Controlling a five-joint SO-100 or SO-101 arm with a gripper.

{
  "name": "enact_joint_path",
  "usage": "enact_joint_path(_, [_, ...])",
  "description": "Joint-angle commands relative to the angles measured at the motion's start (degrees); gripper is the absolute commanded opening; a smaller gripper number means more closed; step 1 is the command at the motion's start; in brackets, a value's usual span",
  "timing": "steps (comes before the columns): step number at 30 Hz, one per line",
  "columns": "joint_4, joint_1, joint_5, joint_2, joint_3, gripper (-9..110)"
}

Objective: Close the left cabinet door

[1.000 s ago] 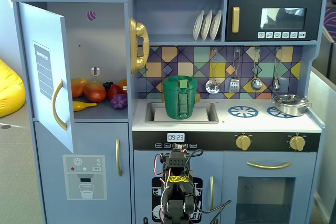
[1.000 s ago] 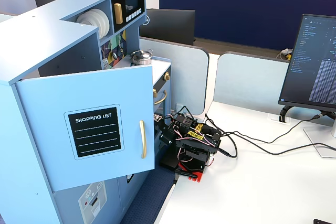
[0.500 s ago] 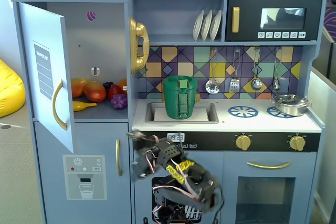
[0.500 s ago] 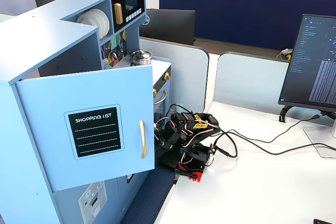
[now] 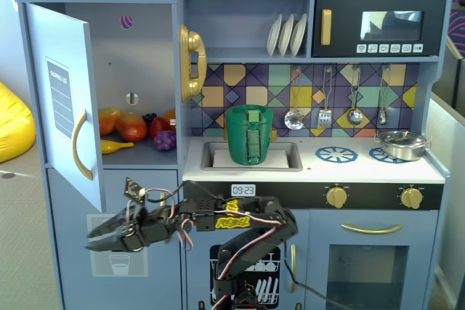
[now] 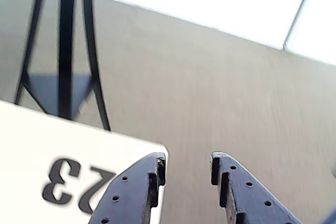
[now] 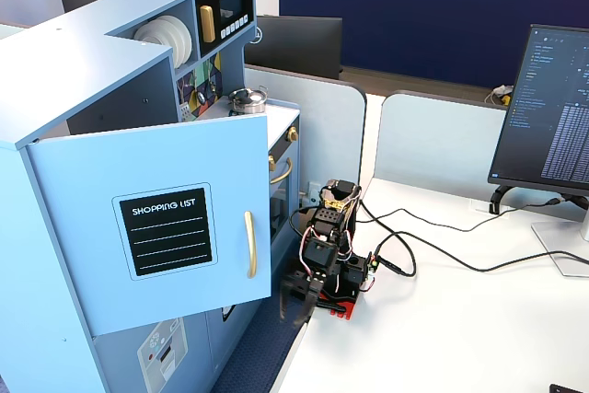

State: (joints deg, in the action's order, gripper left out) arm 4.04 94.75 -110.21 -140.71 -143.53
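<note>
Light-blue, the left cabinet door [image 5: 64, 103] with its "SHOPPING LIST" panel and curved gold handle [image 7: 249, 244] stands swung wide open from the toy kitchen's upper left compartment, where toy fruit [image 5: 131, 127] lies. Below its lower edge, the gripper [image 5: 98, 237] hangs slightly parted, holding nothing, apart from the door.

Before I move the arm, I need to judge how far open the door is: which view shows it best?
The fixed view from the side: the door faces the camera, handle and shopping-list panel plain, standing wide open. The front fixed view shows it at a slant, swung outward. The wrist view shows none of it.
</note>
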Motion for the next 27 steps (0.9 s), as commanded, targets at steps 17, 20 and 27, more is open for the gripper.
enact_joint_path(17, [-7.38, 4.13, -8.26, 32.08, 40.96, 0])
enact_joint_path(20, [-6.33, 2.81, -9.67, 33.4, 43.24, 0])
enact_joint_path(27, [-7.29, -0.53, -11.07, 33.66, 42.71, 0])
